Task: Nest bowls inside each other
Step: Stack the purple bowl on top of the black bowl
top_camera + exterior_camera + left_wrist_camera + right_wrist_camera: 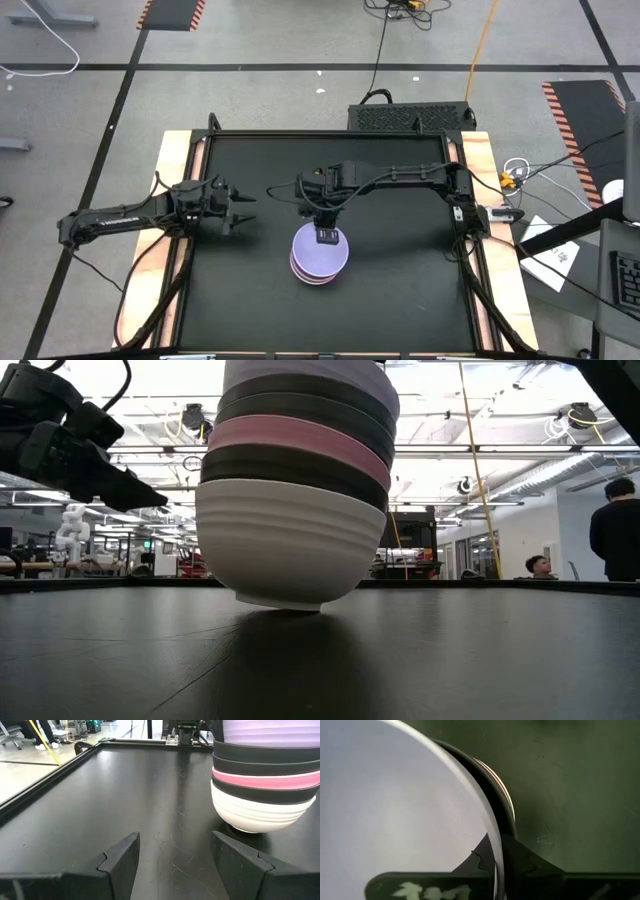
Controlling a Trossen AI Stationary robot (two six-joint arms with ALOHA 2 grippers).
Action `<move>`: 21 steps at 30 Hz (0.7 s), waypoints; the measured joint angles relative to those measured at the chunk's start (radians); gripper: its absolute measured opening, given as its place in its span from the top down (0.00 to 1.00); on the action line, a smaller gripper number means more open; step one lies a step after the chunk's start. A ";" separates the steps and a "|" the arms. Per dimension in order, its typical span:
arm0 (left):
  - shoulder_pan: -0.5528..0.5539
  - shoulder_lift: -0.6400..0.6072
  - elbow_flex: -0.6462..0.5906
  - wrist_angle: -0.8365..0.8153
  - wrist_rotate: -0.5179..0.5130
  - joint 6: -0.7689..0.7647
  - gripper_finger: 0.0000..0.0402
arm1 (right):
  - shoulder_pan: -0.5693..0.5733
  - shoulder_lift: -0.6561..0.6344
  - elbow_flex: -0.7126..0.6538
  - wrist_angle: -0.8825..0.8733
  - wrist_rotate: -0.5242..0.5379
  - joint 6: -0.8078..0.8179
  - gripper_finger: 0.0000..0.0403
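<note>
Several bowls stand nested in one stack (320,262) near the table's middle: white at the bottom, then black, pink, two more black, and pale lavender on top (270,730). The white bowl's foot (285,600) rests on the black mat. My right gripper (327,236) is above the stack's far rim, pointing down, shut on the lavender bowl. My left gripper (243,208) waits open to the left of the stack, just above the mat, fingers pointing at it (175,850). My right gripper holds the lavender bowl by its rim (496,851) on the stack's far side. One finger (480,862) is inside the bowl and one finger (525,860) is outside, coming from above and pointing down. The bowl sits nested in the stack, which stands on the mat.
A raised black frame (45,775) edges the mat, with wooden borders (172,150) outside it. Bare mat lies on all sides of the stack. Cables run along the table's right side (470,200). People (615,530) stand in the room far behind the table.
</note>
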 joint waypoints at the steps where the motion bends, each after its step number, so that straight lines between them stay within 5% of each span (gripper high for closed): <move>1: 0.000 0.000 0.000 0.000 0.005 0.003 0.39 | 0.000 0.000 0.000 0.000 -0.001 0.001 0.99; 10: 0.000 0.000 -0.001 0.054 0.045 0.022 0.39 | 0.013 0.000 0.000 -0.020 -0.048 0.018 0.99; 21: 0.000 0.000 -0.001 0.053 0.046 0.000 0.39 | 0.029 0.000 0.002 -0.170 0.098 0.076 0.99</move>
